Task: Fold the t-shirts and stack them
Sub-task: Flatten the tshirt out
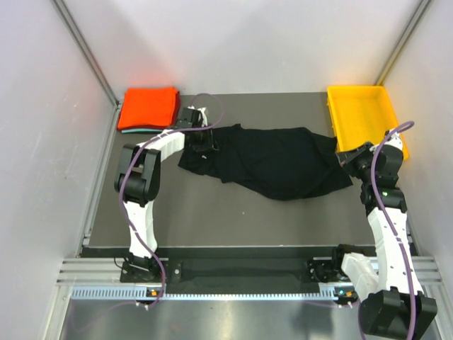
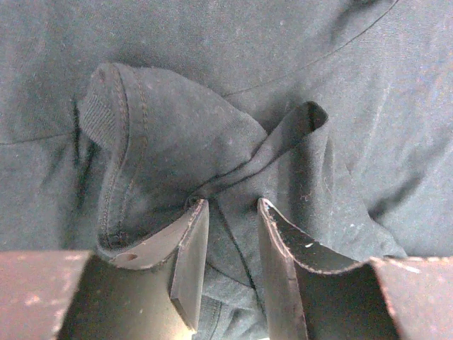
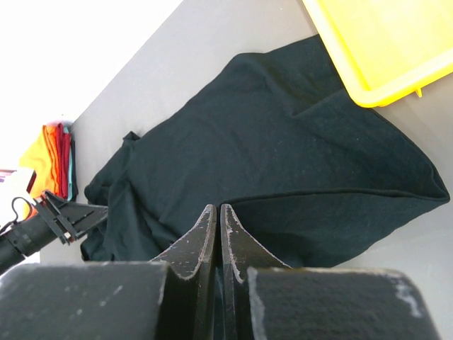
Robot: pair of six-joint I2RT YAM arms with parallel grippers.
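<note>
The black t-shirt point(image 1: 276, 163) lies crumpled across the middle of the dark table. My left gripper point(image 1: 201, 144) is at its upper left corner, by the ribbed collar point(image 2: 106, 113). In the left wrist view its jaws point(image 2: 232, 204) stand partly open, with bunched black cloth point(image 2: 177, 127) under and between the fingers. My right gripper point(image 1: 345, 159) is at the shirt's right edge. There the jaws point(image 3: 218, 207) are shut, with the shirt's hem point(image 3: 340, 195) running into their tips. A folded orange-red t-shirt point(image 1: 148, 108) lies on a teal one point(image 1: 131, 130) at the back left corner.
A yellow plastic tray point(image 1: 361, 113) stands at the back right corner, just behind the right gripper, its rim close to the shirt point(image 3: 396, 42). White walls close in the table on the left, right and back. The folded stack point(image 3: 48, 157) shows far off in the right wrist view.
</note>
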